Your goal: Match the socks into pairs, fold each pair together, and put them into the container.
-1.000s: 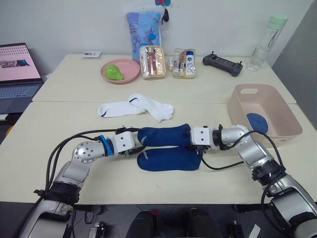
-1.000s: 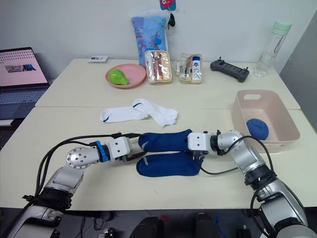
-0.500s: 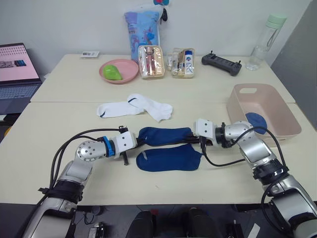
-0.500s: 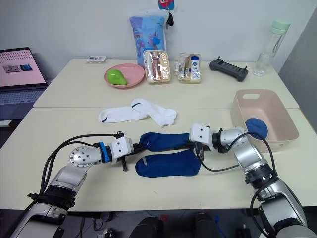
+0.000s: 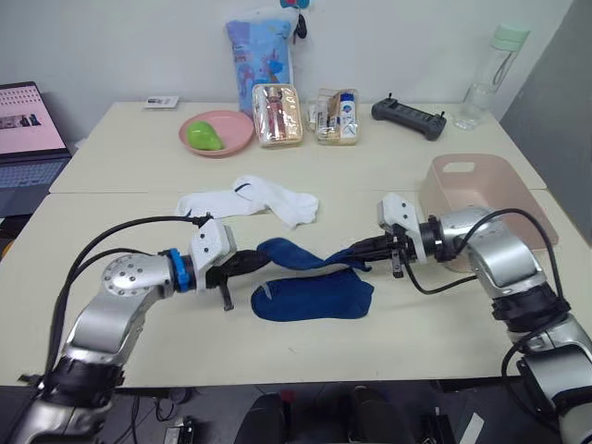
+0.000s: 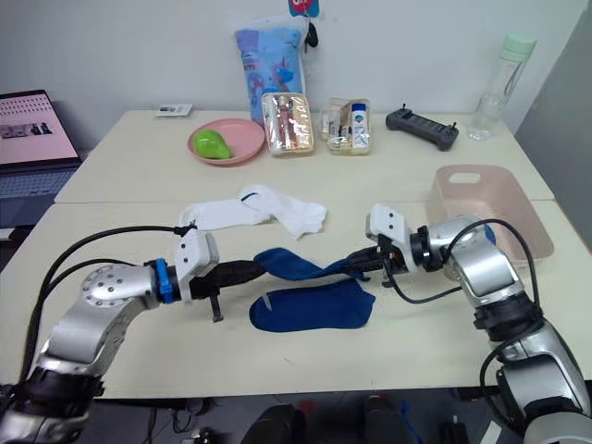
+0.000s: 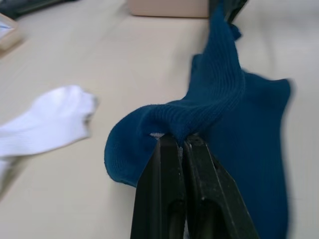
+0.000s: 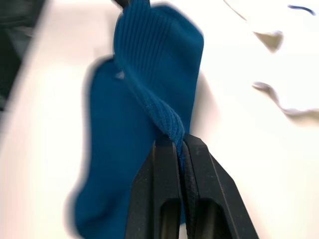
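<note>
Socks partly sorted: lifted blue sock clamped between left gripper and right gripper above its mate; white pair untouched; container awaiting pairs.

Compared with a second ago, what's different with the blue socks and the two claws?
Both claws have raised the upper blue sock off the table: the left claw pinches one end, the right claw the other, and it hangs stretched between them above the lower blue sock. The lower blue sock, the white socks and the pink tub stayed put.
</note>
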Available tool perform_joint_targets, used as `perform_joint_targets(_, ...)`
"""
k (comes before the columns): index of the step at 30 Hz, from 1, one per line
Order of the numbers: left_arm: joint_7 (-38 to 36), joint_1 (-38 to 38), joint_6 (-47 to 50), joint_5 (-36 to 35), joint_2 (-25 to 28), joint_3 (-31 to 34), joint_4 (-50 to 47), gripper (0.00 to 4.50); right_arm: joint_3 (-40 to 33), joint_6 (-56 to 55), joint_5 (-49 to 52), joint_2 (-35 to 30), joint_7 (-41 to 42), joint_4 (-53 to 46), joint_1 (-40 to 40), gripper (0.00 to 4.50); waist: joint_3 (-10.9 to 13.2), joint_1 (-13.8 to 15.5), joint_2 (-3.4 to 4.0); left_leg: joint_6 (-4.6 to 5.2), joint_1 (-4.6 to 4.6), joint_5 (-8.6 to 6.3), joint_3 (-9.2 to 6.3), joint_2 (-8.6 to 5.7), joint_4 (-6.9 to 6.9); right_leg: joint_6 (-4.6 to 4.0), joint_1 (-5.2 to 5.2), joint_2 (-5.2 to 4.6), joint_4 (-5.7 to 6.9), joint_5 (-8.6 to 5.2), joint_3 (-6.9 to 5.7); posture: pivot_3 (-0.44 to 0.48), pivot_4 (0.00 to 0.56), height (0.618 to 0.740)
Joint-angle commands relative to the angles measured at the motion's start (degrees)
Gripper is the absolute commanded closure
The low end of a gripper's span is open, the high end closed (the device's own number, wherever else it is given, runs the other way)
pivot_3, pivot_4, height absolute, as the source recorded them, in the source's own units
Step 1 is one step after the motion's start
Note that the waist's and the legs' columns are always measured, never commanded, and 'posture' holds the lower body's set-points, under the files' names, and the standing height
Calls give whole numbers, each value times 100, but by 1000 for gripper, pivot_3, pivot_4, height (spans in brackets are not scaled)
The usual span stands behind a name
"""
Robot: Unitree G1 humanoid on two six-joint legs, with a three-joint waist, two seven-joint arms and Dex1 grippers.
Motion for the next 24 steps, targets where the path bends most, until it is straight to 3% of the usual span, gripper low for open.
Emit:
perform_joint_targets(1,-88,481,1020,-881,444,426,-1023,4467,-200,759,719,-339,294,-844,153,4500,0,-7,0,0,0,0,-1,1,0,0,0,0,0,0,-1,0,150,740)
perform_joint_targets(4,38,1110,1897,-1951,645,868,-1690,4467,-161,1342,1191,-576,214,-1486,586,4500,1,-2,-2,1,0,-1,-4,1,0,1,5,0,-5,-1,-4,0,150,740)
perform_joint_targets(10,459,1653,1984,-1674,558,665,-1874,4467,79,1515,1333,-724,-22,-1976,1108,4500,1,1,-2,2,4,-2,-3,0,0,1,8,1,-4,-1,-4,0,150,740)
perform_joint_targets(17,768,1160,1686,-855,435,380,-859,4467,488,505,243,-398,-545,-438,731,4500,2,-4,-4,2,7,-2,3,-4,0,0,7,4,-2,-1,2,0,150,740)
perform_joint_targets(24,551,217,1490,-446,302,-48,0,4467,668,25,-164,63,-550,670,161,4500,4,-4,-7,1,1,-1,3,-3,0,0,2,4,-4,-1,4,0,150,740)
